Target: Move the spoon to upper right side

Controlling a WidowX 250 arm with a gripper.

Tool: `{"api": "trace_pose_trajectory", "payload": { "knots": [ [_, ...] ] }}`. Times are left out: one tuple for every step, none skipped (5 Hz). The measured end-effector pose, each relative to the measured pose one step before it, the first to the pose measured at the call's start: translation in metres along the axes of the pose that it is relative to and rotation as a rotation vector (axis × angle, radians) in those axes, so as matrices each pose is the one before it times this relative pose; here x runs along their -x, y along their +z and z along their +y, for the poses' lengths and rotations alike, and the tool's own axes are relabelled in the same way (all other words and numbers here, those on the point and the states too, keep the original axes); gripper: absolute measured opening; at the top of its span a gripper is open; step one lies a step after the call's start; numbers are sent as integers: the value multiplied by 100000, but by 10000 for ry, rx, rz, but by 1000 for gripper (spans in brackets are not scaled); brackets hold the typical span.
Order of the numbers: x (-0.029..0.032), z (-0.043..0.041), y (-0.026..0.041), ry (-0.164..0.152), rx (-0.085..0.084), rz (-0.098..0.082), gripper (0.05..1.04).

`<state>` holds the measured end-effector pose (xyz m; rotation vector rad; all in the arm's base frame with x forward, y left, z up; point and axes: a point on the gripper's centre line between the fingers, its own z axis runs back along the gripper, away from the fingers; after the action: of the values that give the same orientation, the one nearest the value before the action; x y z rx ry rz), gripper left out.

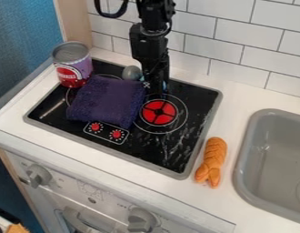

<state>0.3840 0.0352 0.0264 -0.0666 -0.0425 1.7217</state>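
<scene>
The spoon [132, 73] is seen near the back edge of the black stove top [128, 148], its rounded grey end just beside the black gripper [155, 88] and behind the folded dark purple cloth [107, 100]. The gripper is held low over the back part of the stove, but from this view it cannot be told whether it is released, clenched or grasping the spoon. A little light blue is noticed beside the gripper; to what it belongs cannot be said. By the left edge of the stove a purple and red can [72, 68] is placed, close to the cloth. In front of the gripper the red burner [158, 113] is seen. On the white counter [234, 100], an orange braided bread [213, 157] is laid between the stove and the grey sink [240, 168].
</scene>
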Motion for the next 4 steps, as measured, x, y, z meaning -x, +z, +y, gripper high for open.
{"api": "trace_pose_trajectory", "payload": {
  "knots": [
    [35,-133,58,-224,-230,7,786],
    [-2,122,0,-107,-77,-1,995],
    [28,-70,197,-71,-31,14,1001],
    [45,-400,691,-244,31,17,1001]
  ]
}}
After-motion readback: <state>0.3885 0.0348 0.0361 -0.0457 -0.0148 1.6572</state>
